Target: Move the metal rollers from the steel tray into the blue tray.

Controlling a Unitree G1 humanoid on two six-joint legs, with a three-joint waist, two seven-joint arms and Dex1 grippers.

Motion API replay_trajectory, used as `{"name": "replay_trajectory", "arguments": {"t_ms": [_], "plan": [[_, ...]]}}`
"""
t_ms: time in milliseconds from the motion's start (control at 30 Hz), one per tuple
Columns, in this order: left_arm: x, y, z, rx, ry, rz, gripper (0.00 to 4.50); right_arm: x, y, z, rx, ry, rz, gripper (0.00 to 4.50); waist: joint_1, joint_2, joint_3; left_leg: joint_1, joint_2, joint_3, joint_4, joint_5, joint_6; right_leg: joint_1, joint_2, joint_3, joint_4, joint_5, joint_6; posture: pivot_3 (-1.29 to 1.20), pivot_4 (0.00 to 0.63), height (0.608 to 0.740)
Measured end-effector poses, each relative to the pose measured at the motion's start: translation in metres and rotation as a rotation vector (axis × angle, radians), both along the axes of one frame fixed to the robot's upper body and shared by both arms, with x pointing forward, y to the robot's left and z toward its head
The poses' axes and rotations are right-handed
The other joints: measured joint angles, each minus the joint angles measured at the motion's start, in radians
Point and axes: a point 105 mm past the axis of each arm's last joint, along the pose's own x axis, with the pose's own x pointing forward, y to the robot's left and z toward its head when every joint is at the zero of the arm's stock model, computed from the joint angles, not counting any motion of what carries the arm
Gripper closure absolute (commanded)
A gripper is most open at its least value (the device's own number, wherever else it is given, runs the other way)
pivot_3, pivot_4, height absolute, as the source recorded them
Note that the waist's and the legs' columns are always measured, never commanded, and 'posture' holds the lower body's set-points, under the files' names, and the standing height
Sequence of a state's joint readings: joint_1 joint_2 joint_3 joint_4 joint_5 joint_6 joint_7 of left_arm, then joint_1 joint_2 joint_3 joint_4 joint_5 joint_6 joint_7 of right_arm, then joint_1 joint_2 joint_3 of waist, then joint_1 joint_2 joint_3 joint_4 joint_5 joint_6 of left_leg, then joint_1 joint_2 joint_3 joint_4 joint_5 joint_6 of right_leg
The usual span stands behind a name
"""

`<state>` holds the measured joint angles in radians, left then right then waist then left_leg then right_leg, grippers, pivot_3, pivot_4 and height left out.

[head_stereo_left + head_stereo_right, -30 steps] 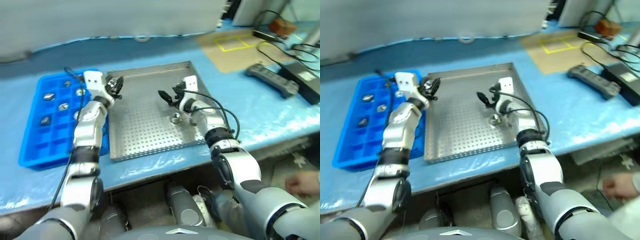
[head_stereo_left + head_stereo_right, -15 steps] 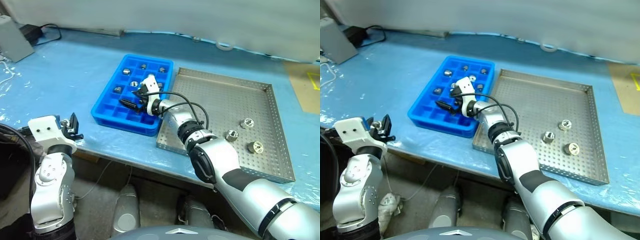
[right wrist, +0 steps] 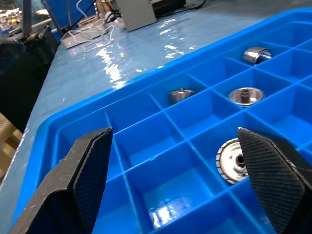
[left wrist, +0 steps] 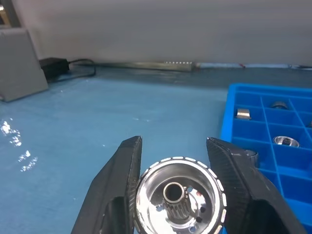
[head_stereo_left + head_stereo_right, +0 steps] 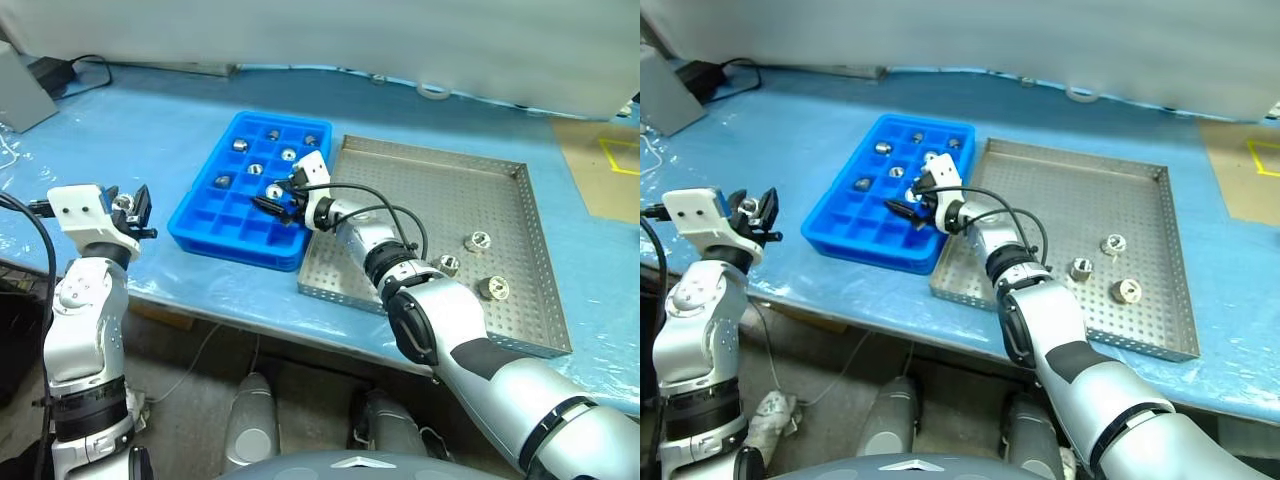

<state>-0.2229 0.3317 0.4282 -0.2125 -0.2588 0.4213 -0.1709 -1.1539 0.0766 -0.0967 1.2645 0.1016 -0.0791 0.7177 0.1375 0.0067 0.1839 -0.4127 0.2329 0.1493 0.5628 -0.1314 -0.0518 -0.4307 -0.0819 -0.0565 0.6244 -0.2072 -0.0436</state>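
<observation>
My left hand (image 4: 174, 161) grips one silvery metal roller (image 4: 178, 197), well clear of the bright blue compartmented plastic tray (image 5: 215, 235). My right hand (image 3: 183, 170) hangs open and empty over that tray. Three rollers (image 5: 478, 240) remain in the grey perforated steel tray (image 5: 520, 230). Risk: releasing now would likely drop the roller onto the bench (image 5: 130, 130). The left wrist view confirms the grip; the head views do too.

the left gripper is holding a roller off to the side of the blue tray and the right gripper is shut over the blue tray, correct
Not quite: the right gripper is open, not shut. The right wrist view shows its two fingers spread wide over the blue tray with nothing between them. The rest holds: the left gripper grips a roller beside the tray.
</observation>
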Motion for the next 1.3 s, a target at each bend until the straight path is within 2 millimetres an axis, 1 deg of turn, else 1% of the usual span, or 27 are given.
{"name": "replay_trajectory", "arguments": {"t_ms": [100, 167, 300, 433, 500, 567, 633, 733, 833, 900, 1000, 1067, 1133, 1233, 1300], "plan": [[0.008, 0.0, -0.011, -0.02, 0.038, -0.07, 2.65, 0.002, -0.002, 0.003, 0.003, -0.011, -0.007, 0.22, -0.013, -0.003, -0.002, -0.006, 0.003, 0.001, 0.003, 0.001, -0.001, -0.005, 0.003, 0.0, -0.002, 0.0, 0.0, 0.08, 0.15, 0.74], [0.012, -0.002, -0.014, -0.007, 0.057, -0.113, 2.65, 0.004, -0.008, 0.001, -0.001, -0.008, -0.022, 0.22, -0.016, -0.003, -0.002, -0.008, 0.004, 0.001, 0.003, 0.001, -0.001, -0.007, 0.005, 0.0, -0.002, 0.0, -0.001, 0.07, 0.15, 0.74], [0.017, -0.008, -0.019, -0.009, 0.078, -0.183, 2.65, 0.005, -0.012, 0.001, -0.003, -0.01, -0.029, 0.22, -0.017, -0.003, -0.002, -0.005, 0.007, 0.002, 0.001, 0.001, -0.001, -0.007, 0.007, 0.0, 0.0, -0.002, -0.003, 0.06, 0.15, 0.74], [0.018, -0.015, -0.023, -0.001, 0.096, -0.223, 2.65, 0.005, -0.014, -0.001, -0.006, -0.007, -0.037, 0.22, -0.018, -0.003, -0.002, -0.002, 0.007, 0.002, 0.001, 0.001, -0.001, -0.005, 0.007, 0.001, 0.0, -0.001, -0.004, 0.06, 0.15, 0.74], [0.016, -0.016, -0.029, 0.0, 0.115, -0.232, 2.65, 0.005, -0.014, -0.002, -0.006, -0.006, -0.037, 0.22, -0.019, -0.003, -0.002, -0.001, 0.007, 0.003, 0.001, 0.001, -0.002, -0.004, 0.007, 0.002, 0.001, -0.001, -0.004, 0.06, 0.15, 0.74], [0.013, -0.016, -0.036, 0.0, 0.136, -0.232, 1.93, 0.005, -0.014, -0.001, -0.006, -0.007, -0.037, 0.22, -0.02, -0.003, -0.002, 0.0, 0.007, 0.003, 0.0, 0.001, -0.002, -0.004, 0.007, 0.002, 0.001, -0.001, -0.004, 0.06, 0.15, 0.74], [0.012, -0.014, -0.035, 0.007, 0.135, -0.224, 1.45, 0.006, -0.015, -0.002, -0.006, -0.007, -0.039, 0.22, -0.019, -0.003, -0.002, 0.0, 0.007, 0.003, 0.0, 0.002, -0.002, -0.004, 0.007, 0.002, 0.001, -0.001, -0.004, 0.06, 0.15, 0.74], [0.012, -0.009, -0.034, 0.003, 0.131, -0.188, 0.46, 0.006, -0.015, -0.002, -0.006, -0.007, -0.041, 0.22, -0.02, -0.003, -0.002, 0.0, 0.007, 0.003, 0.0, 0.002, -0.002, -0.004, 0.007, 0.002, 0.001, -0.001, -0.004, 0.06, 0.15, 0.74], [0.011, 0.001, -0.028, -0.012, 0.108, -0.15, 0.46, 0.006, -0.015, -0.001, -0.006, -0.008, -0.046, 0.22, -0.02, -0.003, -0.002, 0.0, 0.007, 0.003, 0.0, 0.002, -0.002, -0.004, 0.007, 0.002, 0.001, -0.001, -0.004, 0.05, 0.15, 0.74], [0.012, 0.004, -0.019, -0.001, 0.086, -0.15, 0.46, 0.007, -0.017, -0.001, -0.008, -0.01, -0.053, 0.22, -0.018, -0.003, -0.002, 0.0, 0.007, 0.003, 0.0, 0.002, -0.002, -0.003, 0.007, 0.002, 0.001, -0.001, -0.004, 0.04, 0.15, 0.74], [0.018, -0.001, -0.004, 0.008, 0.038, -0.178, 0.46, 0.009, -0.021, -0.001, -0.009, -0.01, -0.069, 0.22, -0.017, -0.003, -0.002, 0.0, 0.007, 0.003, 0.0, 0.002, -0.002, -0.003, 0.007, 0.002, 0.001, -0.001, -0.004, 0.02, 0.15, 0.74], [0.022, -0.008, 0.009, 0.019, -0.001, -0.222, 0.46, 0.011, -0.025, -0.001, -0.012, -0.011, -0.081, 0.22, -0.018, -0.003, -0.002, 0.001, 0.007, 0.003, 0.0, 0.002, -0.003, -0.002, 0.007, 0.002, 0.002, -0.001, -0.004, 0.0, 0.15, 0.74], [0.028, -0.022, 0.024, 0.026, -0.042, -0.303, 0.46, 0.014, -0.033, -0.002, -0.014, -0.012, -0.107, 0.22, -0.018, -0.003, -0.002, 0.001, 0.007, 0.003, 0.0, 0.002, -0.003, -0.002, 0.007, 0.002, 0.002, -0.001, -0.004, -0.02, 0.15, 0.74], [0.031, -0.056, 0.042, 0.038, -0.093, -0.504, 0.46, 0.018, -0.048, -0.006, -0.016, -0.003, -0.155, 0.22, -0.021, -0.003, -0.002, 0.001, 0.007, 0.004, 0.001, 0.002, -0.003, -0.003, 0.007, 0.003, 0.002, -0.001, -0.004, -0.05, 0.15, 0.74], [0.03, -0.079, 0.049, 0.052, -0.101, -0.65, 0.46, 0.02, -0.056, -0.009, -0.02, 0.004, -0.18, 0.22, -0.034, -0.003, -0.002, 0.001, 0.007, 0.004, 0.0, 0.002, -0.003, -0.003, 0.007, 0.003, 0.002, -0.001, -0.004, -0.07, 0.15, 0.74]]}}
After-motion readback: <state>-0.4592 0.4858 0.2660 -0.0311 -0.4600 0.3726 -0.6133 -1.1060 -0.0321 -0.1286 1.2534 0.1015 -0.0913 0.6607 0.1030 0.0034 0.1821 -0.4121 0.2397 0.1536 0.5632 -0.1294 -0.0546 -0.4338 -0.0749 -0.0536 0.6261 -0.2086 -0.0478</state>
